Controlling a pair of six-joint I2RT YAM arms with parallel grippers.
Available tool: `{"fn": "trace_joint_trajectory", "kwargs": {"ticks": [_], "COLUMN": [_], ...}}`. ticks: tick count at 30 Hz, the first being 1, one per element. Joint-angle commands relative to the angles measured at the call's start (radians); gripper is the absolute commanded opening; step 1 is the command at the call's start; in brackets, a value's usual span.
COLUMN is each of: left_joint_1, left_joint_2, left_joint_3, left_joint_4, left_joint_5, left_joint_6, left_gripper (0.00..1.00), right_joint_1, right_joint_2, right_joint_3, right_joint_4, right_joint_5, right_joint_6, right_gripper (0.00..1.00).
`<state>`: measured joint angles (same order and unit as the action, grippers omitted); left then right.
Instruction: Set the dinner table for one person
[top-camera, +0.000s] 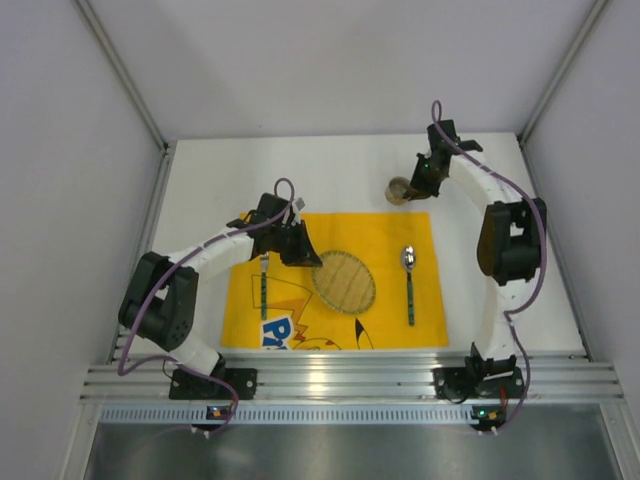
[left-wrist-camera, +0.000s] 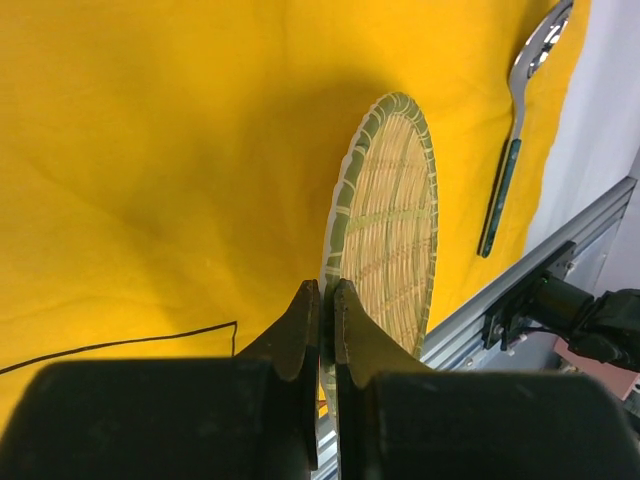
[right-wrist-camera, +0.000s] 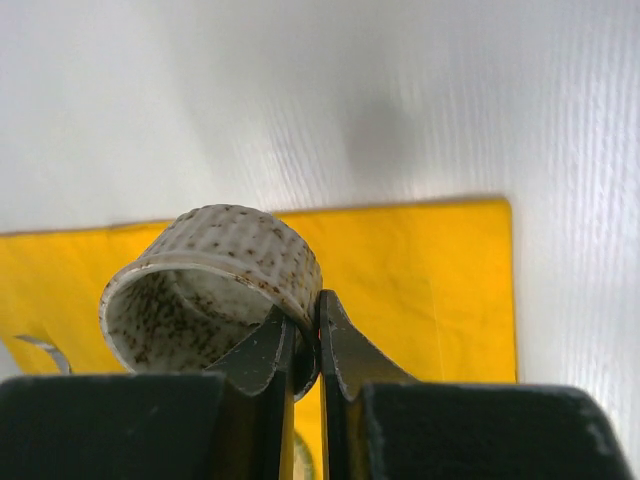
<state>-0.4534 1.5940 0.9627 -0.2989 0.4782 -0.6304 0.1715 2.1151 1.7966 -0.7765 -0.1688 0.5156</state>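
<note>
Here, the white table (top-camera: 300, 165) lies under and all around a yellow mat (top-camera: 390, 232). A woven plate (top-camera: 345, 280) sits at the mat's middle. The left jaws are closed down on the plate's rim, almost fully together. A spoon (top-camera: 409, 285) lies on the mat's right part. Just beyond the mat's far edge, the right jaws clamp the wall of a speckled cup (top-camera: 399, 190).

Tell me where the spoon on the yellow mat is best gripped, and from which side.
Probably mid-handle, coming straight down from above and closing across the handle's width. The spoon lies flat on the yellow mat, its thin handle pointing toward the near edge, with bare mat on both sides.
</note>
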Motion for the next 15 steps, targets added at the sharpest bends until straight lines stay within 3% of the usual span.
{"fn": "trace_joint_trajectory", "kwargs": {"ticks": [1, 7, 9, 13, 15], "left_joint_1": [0.001, -0.004, -0.004, -0.004, -0.004], "left_joint_2": [-0.039, -0.011, -0.006, -0.009, -0.019], "left_joint_3": [-0.004, -0.036, -0.044, -0.042, -0.038], "left_joint_4": [0.018, -0.031, -0.040, -0.078, -0.091], "left_joint_5": [-0.026, -0.099, -0.122, -0.185, -0.200], "left_joint_6": [0.024, 0.057, 0.055, 0.052, 0.052], "left_gripper": [0.00, 0.03, 0.11, 0.42, 0.47], "right_joint_1": [-0.007, -0.004, -0.004, -0.003, 0.000], "right_joint_2": [-0.200, -0.359, -0.385, -0.385, -0.377], "right_joint_3": [-0.075, -0.299, -0.370, -0.437, -0.459], "right_joint_4": [-0.001, 0.006, 0.016, 0.039, 0.048], "right_joint_5": [0.026, 0.037, 0.041, 0.023, 0.017], "right_joint_6": [-0.012, -0.019, -0.025, -0.040, -0.046], "right_gripper": [0.00, 0.00, 0.00, 0.00, 0.00]}}
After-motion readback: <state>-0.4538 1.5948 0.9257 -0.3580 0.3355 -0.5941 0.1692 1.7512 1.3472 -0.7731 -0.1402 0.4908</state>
